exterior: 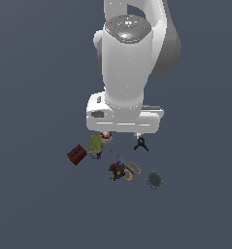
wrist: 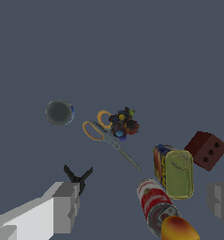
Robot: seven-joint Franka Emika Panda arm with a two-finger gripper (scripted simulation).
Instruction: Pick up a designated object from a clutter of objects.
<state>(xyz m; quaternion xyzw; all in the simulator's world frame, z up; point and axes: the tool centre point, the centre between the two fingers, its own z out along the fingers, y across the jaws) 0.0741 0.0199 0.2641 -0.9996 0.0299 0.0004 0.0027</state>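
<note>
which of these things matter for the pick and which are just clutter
For the job:
round can
end effector, open, not yet over the can

Just lying about:
scissors
dark toy
brick block
green box
red-yellow can
black clamp

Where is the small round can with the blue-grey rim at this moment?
In the exterior view, the round can lies at the clutter's right end, apart from the others, just right of the scissors handles.
</note>
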